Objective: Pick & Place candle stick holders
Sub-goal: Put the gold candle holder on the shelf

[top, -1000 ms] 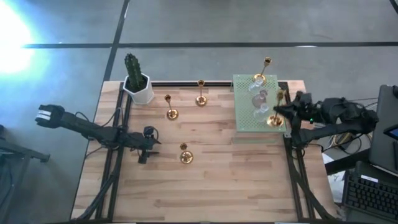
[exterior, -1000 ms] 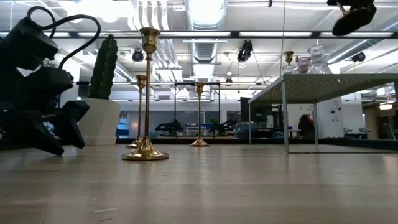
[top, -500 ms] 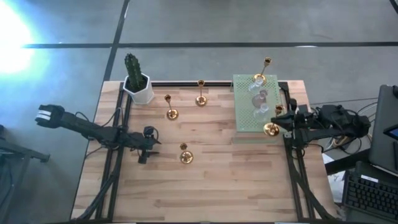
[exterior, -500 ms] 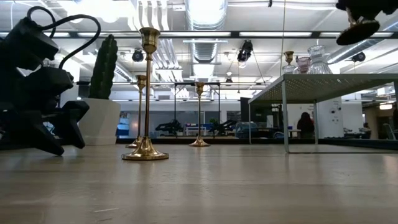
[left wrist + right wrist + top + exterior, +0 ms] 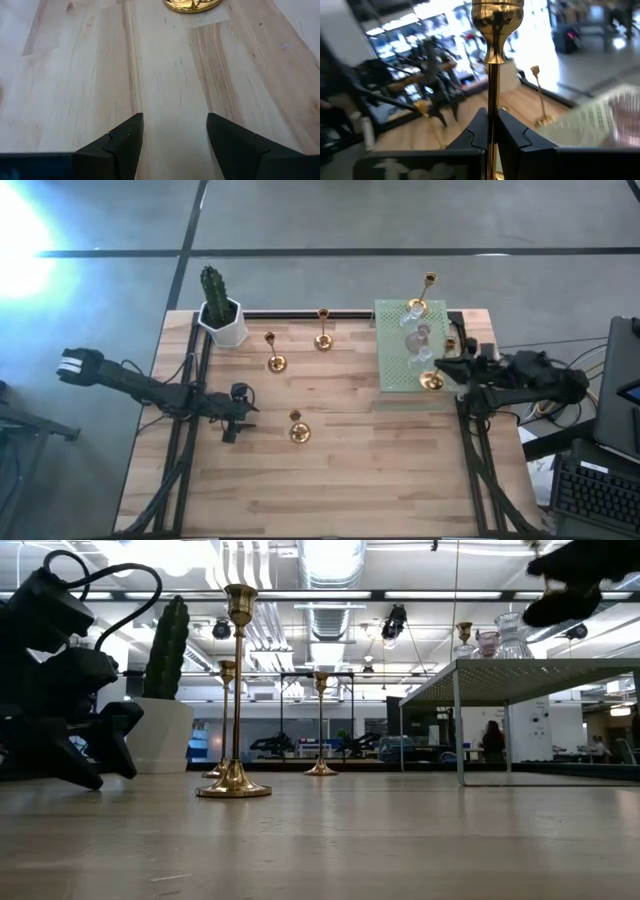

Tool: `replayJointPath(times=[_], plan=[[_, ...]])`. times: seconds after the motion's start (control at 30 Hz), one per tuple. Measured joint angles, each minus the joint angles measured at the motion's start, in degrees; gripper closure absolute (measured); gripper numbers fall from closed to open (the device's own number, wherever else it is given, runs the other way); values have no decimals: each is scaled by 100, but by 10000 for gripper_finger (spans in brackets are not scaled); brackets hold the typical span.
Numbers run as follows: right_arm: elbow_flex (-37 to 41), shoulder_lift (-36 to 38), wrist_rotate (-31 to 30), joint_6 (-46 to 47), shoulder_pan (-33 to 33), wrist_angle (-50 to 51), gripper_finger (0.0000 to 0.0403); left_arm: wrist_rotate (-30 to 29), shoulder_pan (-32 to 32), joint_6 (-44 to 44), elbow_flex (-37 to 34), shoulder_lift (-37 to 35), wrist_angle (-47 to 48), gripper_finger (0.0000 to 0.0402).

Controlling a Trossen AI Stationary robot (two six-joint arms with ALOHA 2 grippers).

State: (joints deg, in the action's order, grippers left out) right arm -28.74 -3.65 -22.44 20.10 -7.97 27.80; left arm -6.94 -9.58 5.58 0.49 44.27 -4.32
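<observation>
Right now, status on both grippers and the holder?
Right gripper shut on gold holder, lifted over the green shelf's right edge. Left gripper open, low on the table, empty. Glass holders close by on the shelf.

Pale matt wood-grain surface [image 5: 165, 75], glossy polished gold metal candle stick holder [image 5: 492, 60], clear glass holders [image 5: 415, 310], matt black jaws

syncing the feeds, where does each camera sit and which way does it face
High: overhead, facing down on the table; both arms show.
Low: at tabletop height, facing across; left end effector at its side.
Left wrist: on the left arm, facing bare wood; its open fingers show.
Right wrist: on the right arm; its fingers grip a gold candle holder.
Shared: that holder, high view too.
</observation>
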Motion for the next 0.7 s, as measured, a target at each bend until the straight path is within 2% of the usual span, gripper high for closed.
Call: replayJointPath(times=[0.2,0.47,0.7], plan=[[442,-328,-463,429,0,-526,392,-1,1,-1,11,-2,-4,177],[889,-347,-377,672,-4,-674,392,-2,1,0,11,-2,-9,177],[1050,-349,-44,333,-3,-1058,392,0,1,0,11,-2,-11,177]])
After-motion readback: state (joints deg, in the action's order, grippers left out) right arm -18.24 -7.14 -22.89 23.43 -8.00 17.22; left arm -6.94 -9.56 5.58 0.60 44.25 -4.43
